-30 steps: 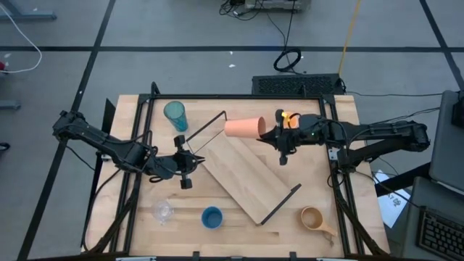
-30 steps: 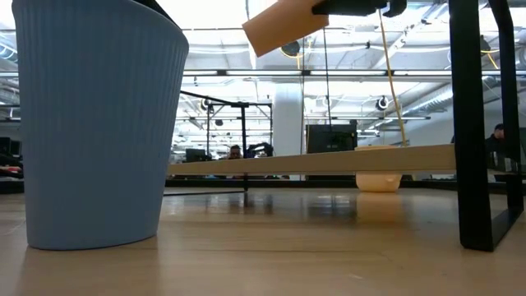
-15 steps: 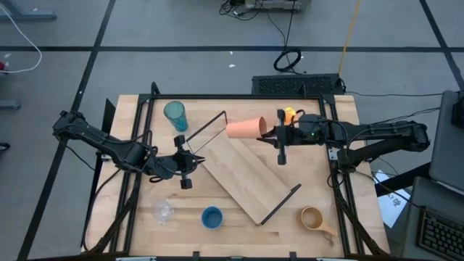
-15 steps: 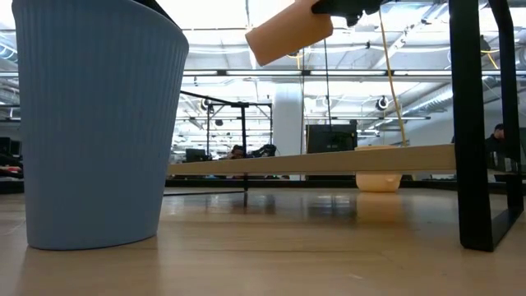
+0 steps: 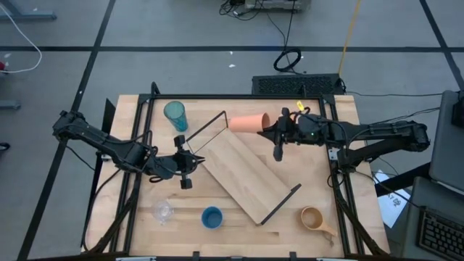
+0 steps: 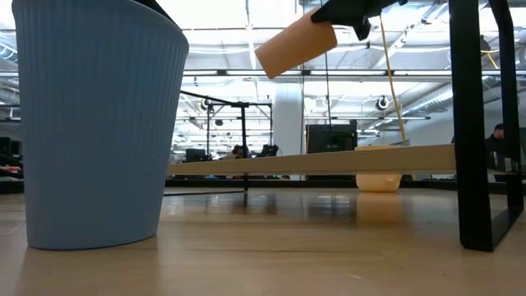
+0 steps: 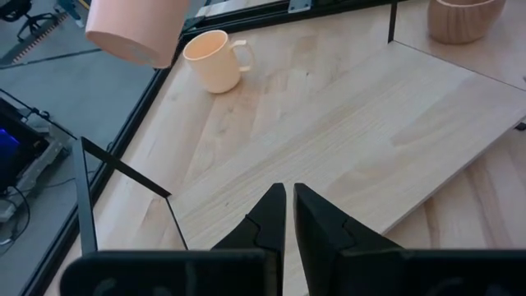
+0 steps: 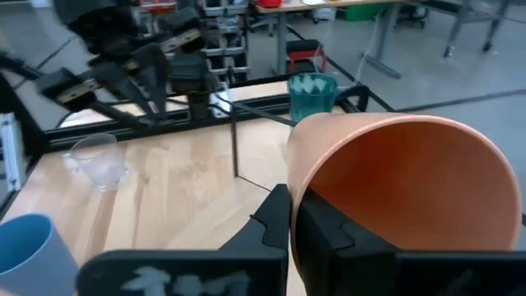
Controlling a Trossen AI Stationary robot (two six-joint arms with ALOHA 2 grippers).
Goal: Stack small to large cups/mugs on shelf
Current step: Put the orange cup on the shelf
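My right gripper [image 5: 271,131] is shut on the small orange cup [image 5: 248,122], held on its side above the far end of the shelf [image 5: 246,174]. The shelf is a light-wood board lying diagonally, with a black wire bracket [image 5: 206,130] at each end. My left gripper [image 7: 288,215] hovers shut at the shelf's left end, with nothing between its fingers. Standing on the table are the teal tumbler [image 5: 175,114], the clear glass [image 5: 162,211], the blue cup [image 5: 212,217] and the tan mug [image 5: 313,218]. The orange handled mug [image 7: 215,59] stands at the far right, partly hidden by my right arm. My right gripper pinches the orange cup's wall at the rim [image 8: 297,191], one finger [image 8: 322,234] inside the mouth and the other outside. The fingers reach roughly level from the table's right. The cup is lifted clear and lies tilted, its base [image 6: 271,62] pointing left and slightly down.
The blue cup [image 6: 99,123] stands close to the near edge. A black metal frame [image 5: 145,145] runs along the table's sides and back, and a black upright [image 6: 475,123] stands at the right of the low view. Bare tabletop lies between the shelf and the near-edge cups.
My right gripper has rolled about its own pointing line, still shut on the orange cup. The cup has turned with it and shifted slightly toward the table's far edge, staying clear of the shelf.
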